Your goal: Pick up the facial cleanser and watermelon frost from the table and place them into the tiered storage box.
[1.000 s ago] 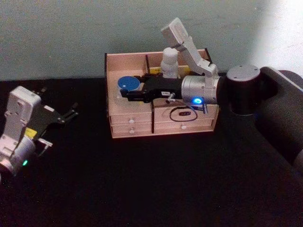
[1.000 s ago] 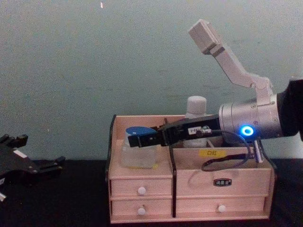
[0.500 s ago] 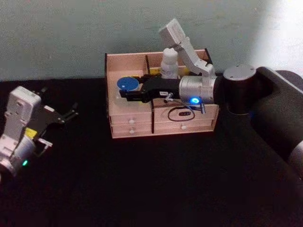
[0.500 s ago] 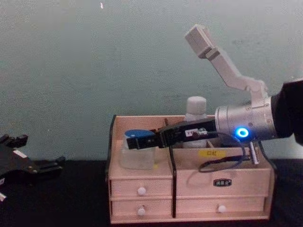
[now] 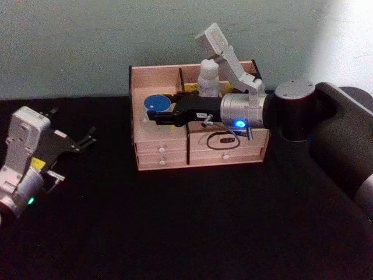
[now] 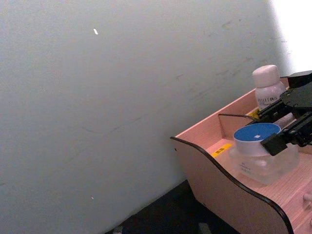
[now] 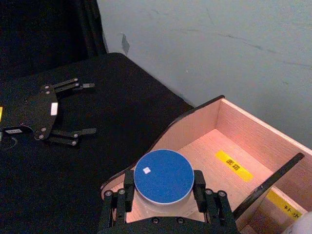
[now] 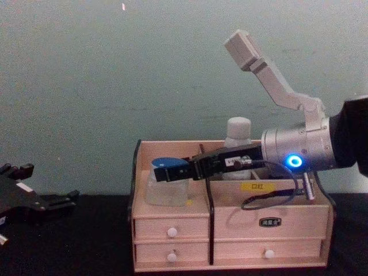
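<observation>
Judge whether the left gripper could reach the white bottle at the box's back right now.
Probably not: the right gripper and its arm stretch across the pinkish wooden storage box before the white bottle; the left gripper sits open, far aside.

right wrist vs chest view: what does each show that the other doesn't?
Right wrist alone: the blue-lidded jar from above, the right claw gripping it from both sides, and two yellow labels on the compartment floor.

Chest alone: the tiered storage box's white-knobbed drawers, the white bottle in a rear compartment, and the jar's clear body.

Both: the jar inside the box's left compartment, and the left claw open off to the left.
</observation>
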`<move>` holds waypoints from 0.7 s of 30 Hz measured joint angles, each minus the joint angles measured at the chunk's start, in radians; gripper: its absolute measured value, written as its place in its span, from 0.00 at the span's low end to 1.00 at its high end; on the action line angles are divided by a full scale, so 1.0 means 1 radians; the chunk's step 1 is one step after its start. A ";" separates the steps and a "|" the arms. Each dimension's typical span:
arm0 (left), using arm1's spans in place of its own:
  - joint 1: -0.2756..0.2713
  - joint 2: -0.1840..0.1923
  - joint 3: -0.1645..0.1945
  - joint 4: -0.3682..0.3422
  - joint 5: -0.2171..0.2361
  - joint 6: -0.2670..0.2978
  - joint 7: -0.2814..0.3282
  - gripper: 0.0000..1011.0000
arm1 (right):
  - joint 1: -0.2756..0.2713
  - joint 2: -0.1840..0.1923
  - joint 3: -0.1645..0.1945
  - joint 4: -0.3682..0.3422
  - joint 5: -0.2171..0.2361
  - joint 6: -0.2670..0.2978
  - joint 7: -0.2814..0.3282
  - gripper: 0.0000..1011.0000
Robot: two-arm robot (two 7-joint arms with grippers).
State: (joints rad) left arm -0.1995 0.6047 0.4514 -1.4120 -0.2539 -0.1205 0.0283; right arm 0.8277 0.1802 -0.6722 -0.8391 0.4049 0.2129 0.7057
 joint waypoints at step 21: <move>0.000 0.000 0.000 0.000 0.000 0.000 0.000 0.99 | -0.001 0.002 -0.001 -0.002 0.000 0.001 0.000 0.99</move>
State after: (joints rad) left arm -0.1995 0.6047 0.4514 -1.4120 -0.2539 -0.1205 0.0283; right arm 0.8264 0.1819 -0.6732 -0.8413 0.4050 0.2138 0.7057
